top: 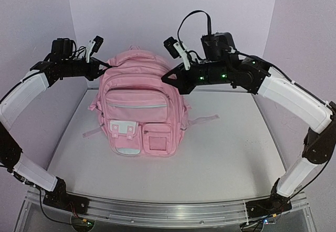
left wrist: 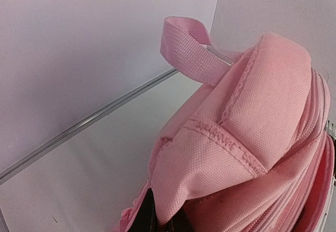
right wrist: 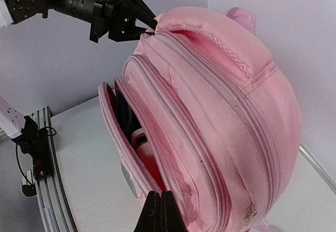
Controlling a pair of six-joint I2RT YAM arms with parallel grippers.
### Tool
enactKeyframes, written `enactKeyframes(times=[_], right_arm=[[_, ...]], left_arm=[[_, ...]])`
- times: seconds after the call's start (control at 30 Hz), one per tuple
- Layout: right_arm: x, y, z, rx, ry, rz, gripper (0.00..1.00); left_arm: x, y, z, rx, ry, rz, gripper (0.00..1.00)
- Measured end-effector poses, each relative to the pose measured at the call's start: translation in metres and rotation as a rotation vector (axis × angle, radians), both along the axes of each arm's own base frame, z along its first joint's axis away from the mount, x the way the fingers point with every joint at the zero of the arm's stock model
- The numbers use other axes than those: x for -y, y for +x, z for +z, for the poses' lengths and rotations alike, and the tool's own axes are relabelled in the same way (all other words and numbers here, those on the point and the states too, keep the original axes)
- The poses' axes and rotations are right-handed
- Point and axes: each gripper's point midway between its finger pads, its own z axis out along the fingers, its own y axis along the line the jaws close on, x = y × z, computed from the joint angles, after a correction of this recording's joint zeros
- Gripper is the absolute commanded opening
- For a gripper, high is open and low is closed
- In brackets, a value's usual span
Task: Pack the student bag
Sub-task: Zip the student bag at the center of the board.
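Pale lilac walls close in a white desk (top: 231,148), with a metal rail (top: 168,211) along its near edge.

The left gripper (right wrist: 148,25) has its jaws clamped on the pink fabric at the top left shoulder of the bag (top: 137,106), just beside the carry loop (left wrist: 186,48). It appears to be holding the top up and steady. The right gripper (right wrist: 159,206) has its jaws pressed together, their tips at the zip edge of a gaping compartment (right wrist: 113,116) on the bag's right side. Whether a zip tab is pinched between them cannot be told.

The bag stands upright left of the middle of the desk, towards the back wall, front pockets facing the arms and straps trailing out to either side. Nothing else lies loose on the desk in the top view.

Inside the gaping compartment a dark blue thing (right wrist: 123,111) and a white and red thing (right wrist: 143,140) show, so some packing looks done. The wider compartment behind it seems zipped, its slider (right wrist: 248,211) low on the side.

What looks left is to close the open compartment: run its zip round while the left arm keeps the bag from tipping or sliding. I judge the task late, though not finished.
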Motion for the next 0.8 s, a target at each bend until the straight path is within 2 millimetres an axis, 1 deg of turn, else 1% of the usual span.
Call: enactKeyframes(times=[0.03, 0.07, 0.13, 0.2, 0.23, 0.27, 0.3, 0.33, 0.4, 0.5, 0.63, 0.73, 0.8], right_arm=[[-0.001, 0.001, -0.003, -0.018, 0.002, -0.019, 0.21], [-0.001, 0.003, -0.006, -0.046, 0.013, -0.047, 0.27], [0.001, 0.009, -0.012, -0.103, 0.060, -0.116, 0.29], [0.007, 0.011, -0.028, -0.197, 0.128, -0.199, 0.38], [0.013, 0.011, -0.042, -0.259, 0.158, -0.247, 0.37], [0.020, 0.010, -0.055, -0.319, 0.198, -0.298, 0.31], [0.028, 0.008, -0.067, -0.374, 0.239, -0.345, 0.28], [0.035, 0.006, -0.079, -0.429, 0.287, -0.389, 0.27], [0.046, 0.002, -0.094, -0.530, 0.396, -0.452, 0.30], [0.050, 0.002, -0.100, -0.646, 0.552, -0.502, 0.36], [0.048, 0.007, -0.094, -0.783, 0.808, -0.515, 0.37], [0.048, 0.010, -0.093, -0.875, 0.957, -0.511, 0.38], [0.043, 0.013, -0.094, -0.932, 1.036, -0.505, 0.38]], left_arm=[[0.000, 0.000, 0.000, -0.004, -0.003, 0.001, 0.00], [0.000, 0.000, 0.000, -0.009, -0.007, 0.003, 0.00], [0.000, 0.000, 0.000, -0.024, -0.020, 0.009, 0.00], [0.000, 0.000, 0.000, -0.045, -0.037, 0.018, 0.00], [0.000, 0.000, 0.000, -0.054, -0.044, 0.022, 0.00], [0.001, 0.000, 0.000, -0.062, -0.051, 0.024, 0.00], [0.001, 0.000, 0.000, -0.073, -0.060, 0.029, 0.00], [0.001, 0.000, 0.000, -0.083, -0.068, 0.033, 0.00], [0.001, 0.000, -0.001, -0.100, -0.082, 0.043, 0.00], [0.001, 0.002, -0.002, -0.114, -0.106, 0.058, 0.00], [0.000, -0.002, -0.002, -0.119, -0.132, 0.067, 0.00], [0.000, -0.005, -0.001, -0.121, -0.140, 0.067, 0.00], [0.000, -0.006, -0.001, -0.127, -0.145, 0.068, 0.00]])
